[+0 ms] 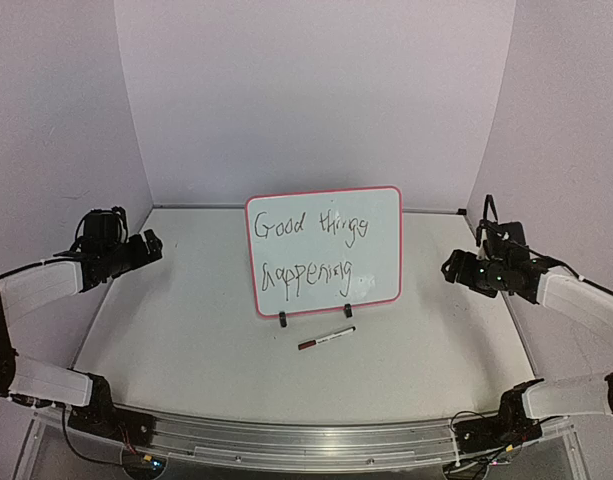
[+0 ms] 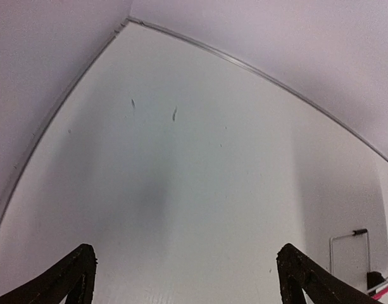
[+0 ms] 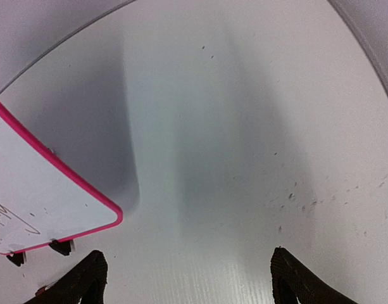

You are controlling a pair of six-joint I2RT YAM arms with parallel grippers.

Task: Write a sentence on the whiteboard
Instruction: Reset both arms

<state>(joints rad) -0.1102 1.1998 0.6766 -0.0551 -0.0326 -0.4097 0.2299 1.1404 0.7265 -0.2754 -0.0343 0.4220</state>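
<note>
A white, faintly speckled table [image 1: 186, 330] carries two things. A pink-framed whiteboard [image 1: 324, 250] stands on black clip feet [image 1: 282, 320], midway between the left gripper [image 1: 151, 243] and the right gripper [image 1: 452, 266]. A dark marker pen [image 1: 326, 338] lies flat just in front of the board, closer to the table's near edge than either gripper.

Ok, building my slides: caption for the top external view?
Finished sentence on the standing whiteboard, marker lying in front, left gripper and right gripper open, empty.
</note>
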